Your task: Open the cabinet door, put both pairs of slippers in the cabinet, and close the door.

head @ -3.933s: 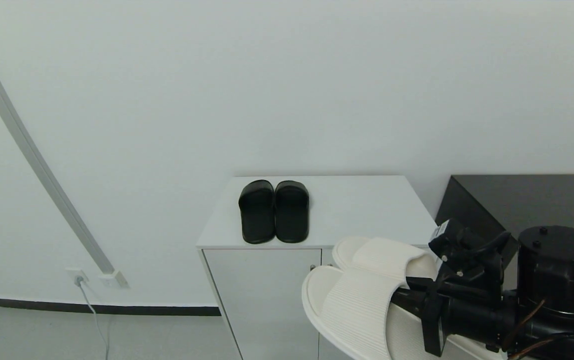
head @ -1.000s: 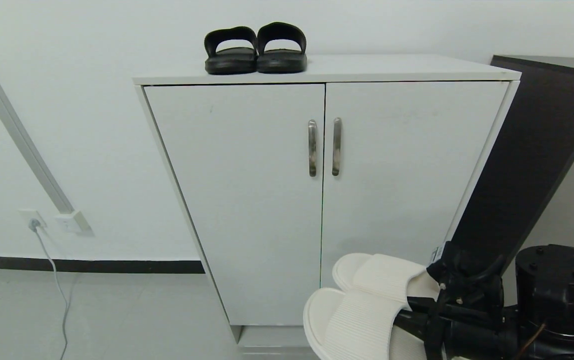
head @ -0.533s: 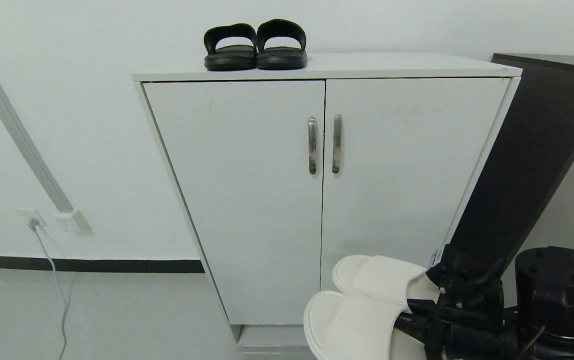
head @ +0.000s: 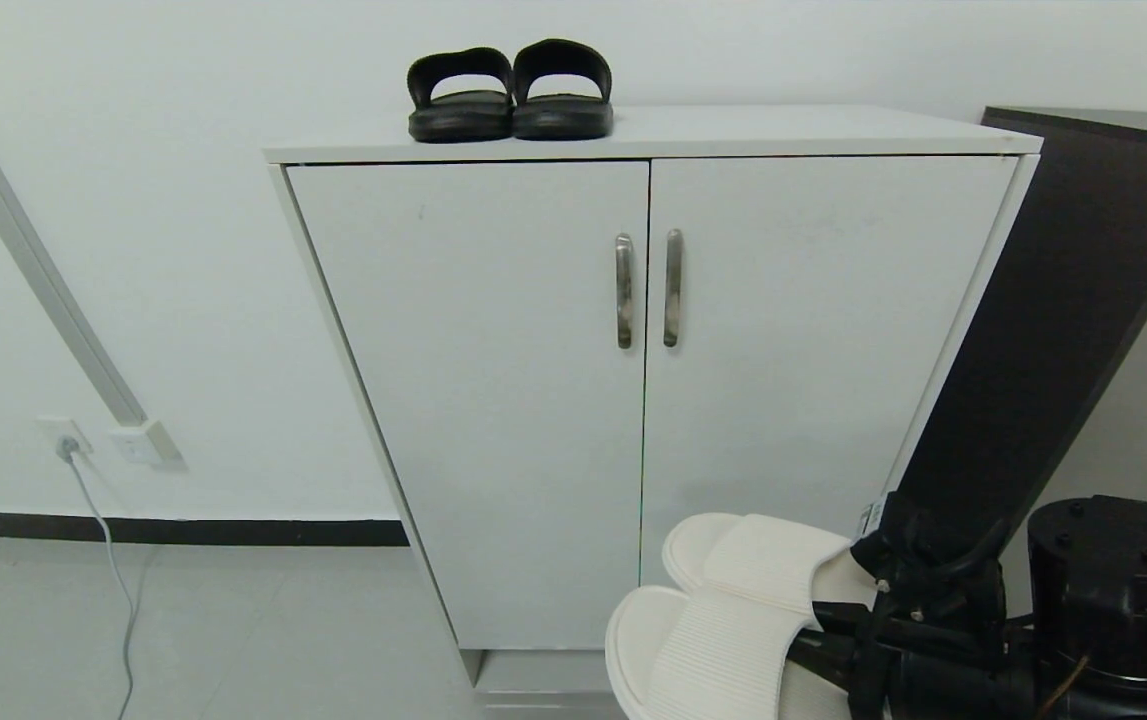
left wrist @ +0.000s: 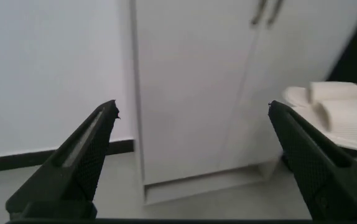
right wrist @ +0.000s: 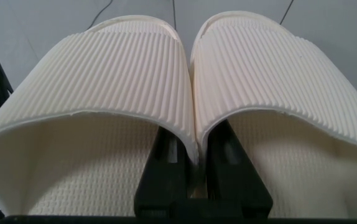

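The white cabinet (head: 493,400) stands in front of me with both doors shut, its two metal handles (head: 623,290) side by side at the middle. A black pair of slippers (head: 511,90) rests on its top, toward the left. My right gripper (head: 818,625) is low in front of the right door, shut on the white pair of slippers (head: 723,610). In the right wrist view its fingers (right wrist: 166,174) sit under the straps and pinch the touching inner sides of the white slippers (right wrist: 185,81). My left gripper (left wrist: 194,162) is open and holds nothing, low and left of the cabinet (left wrist: 191,93).
A dark cabinet (head: 1063,300) stands against the white one's right side. On the wall to the left are a slanting grey conduit (head: 23,250) and a socket (head: 63,440) with a cable hanging to the floor. Open floor (head: 183,630) lies left of the cabinet.
The head camera has sunk from above the cabinet top to facing its doors, then nearly settled. The white slippers stay in my right gripper, and the black pair has not moved.
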